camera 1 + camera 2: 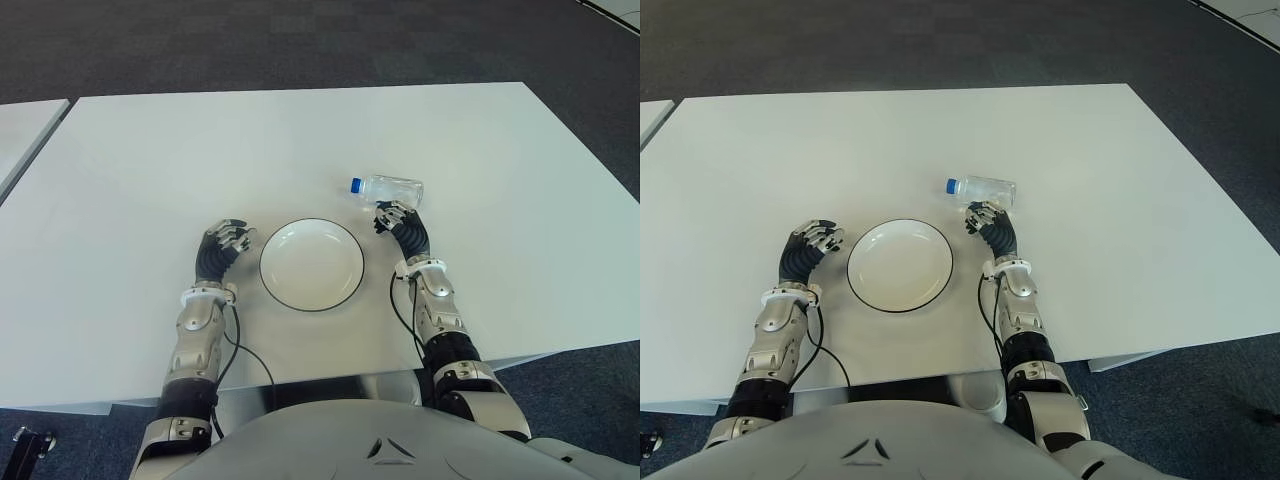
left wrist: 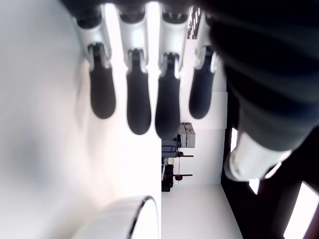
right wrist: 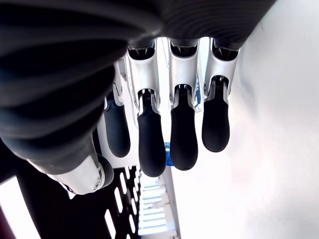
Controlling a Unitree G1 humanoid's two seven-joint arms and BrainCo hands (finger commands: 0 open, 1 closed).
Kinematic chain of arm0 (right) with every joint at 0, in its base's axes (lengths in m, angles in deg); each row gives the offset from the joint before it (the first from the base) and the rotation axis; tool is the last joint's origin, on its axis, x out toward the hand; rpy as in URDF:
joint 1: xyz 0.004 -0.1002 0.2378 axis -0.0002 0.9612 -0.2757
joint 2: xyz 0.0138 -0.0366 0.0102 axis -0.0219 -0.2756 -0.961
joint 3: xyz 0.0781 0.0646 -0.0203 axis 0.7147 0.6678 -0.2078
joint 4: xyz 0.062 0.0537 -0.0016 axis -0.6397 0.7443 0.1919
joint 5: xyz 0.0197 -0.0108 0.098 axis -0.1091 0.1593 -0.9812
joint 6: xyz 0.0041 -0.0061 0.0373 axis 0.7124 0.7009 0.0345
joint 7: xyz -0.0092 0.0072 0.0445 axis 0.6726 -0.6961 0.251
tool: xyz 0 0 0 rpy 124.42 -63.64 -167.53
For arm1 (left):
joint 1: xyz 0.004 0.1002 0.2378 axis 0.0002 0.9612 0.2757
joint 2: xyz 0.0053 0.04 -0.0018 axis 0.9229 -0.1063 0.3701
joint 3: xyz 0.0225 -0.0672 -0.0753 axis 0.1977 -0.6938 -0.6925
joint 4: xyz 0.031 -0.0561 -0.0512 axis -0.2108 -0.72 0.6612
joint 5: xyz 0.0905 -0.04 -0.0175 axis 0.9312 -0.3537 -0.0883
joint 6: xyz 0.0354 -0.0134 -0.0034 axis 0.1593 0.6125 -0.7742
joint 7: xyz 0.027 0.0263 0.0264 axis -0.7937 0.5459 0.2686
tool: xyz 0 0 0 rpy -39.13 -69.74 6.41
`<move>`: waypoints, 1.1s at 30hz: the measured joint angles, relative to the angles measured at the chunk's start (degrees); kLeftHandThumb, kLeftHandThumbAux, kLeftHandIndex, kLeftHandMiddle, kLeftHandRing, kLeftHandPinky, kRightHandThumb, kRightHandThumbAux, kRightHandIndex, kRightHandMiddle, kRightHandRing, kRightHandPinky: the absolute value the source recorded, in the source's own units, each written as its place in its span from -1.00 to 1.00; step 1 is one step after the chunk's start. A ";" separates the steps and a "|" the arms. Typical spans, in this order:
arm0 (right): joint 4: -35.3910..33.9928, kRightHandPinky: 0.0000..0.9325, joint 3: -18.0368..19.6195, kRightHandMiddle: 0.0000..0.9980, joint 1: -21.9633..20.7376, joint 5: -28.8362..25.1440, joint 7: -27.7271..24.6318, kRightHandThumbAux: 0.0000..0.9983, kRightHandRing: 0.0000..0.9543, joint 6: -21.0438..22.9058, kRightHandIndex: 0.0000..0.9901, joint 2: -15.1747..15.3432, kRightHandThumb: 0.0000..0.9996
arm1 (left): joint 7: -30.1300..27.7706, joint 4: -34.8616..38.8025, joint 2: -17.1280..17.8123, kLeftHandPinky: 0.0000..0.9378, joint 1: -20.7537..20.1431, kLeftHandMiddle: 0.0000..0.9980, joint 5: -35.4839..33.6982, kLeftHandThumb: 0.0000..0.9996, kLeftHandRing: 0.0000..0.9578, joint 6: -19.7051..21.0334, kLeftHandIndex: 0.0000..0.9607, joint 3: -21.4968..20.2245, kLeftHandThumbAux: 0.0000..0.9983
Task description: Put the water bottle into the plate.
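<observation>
A clear water bottle point(image 1: 394, 188) with a blue cap lies on its side on the white table point(image 1: 300, 140), cap pointing left. A white plate point(image 1: 312, 264) with a dark rim sits in front of it, nearer me and slightly left. My right hand point(image 1: 392, 219) is just in front of the bottle, fingertips close to its side, fingers relaxed and holding nothing. In the right wrist view the fingers point(image 3: 183, 134) hang straight with a bit of blue cap point(image 3: 168, 154) behind them. My left hand point(image 1: 228, 240) shows left of the plate, fingers loosely curled and holding nothing.
The table's right edge point(image 1: 590, 170) slants away to the right of the bottle. A second white table point(image 1: 25, 130) stands at the far left across a narrow gap. Dark carpet point(image 1: 300, 40) surrounds both.
</observation>
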 measured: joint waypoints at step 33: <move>2.77 -0.98 -25.01 -0.99 -7.31 53.71 45.13 0.21 -0.99 2.22 -0.98 14.71 -0.44 | 0.00 0.13 -0.05 0.08 -0.07 0.11 0.03 0.41 0.10 0.04 -0.10 -0.34 0.43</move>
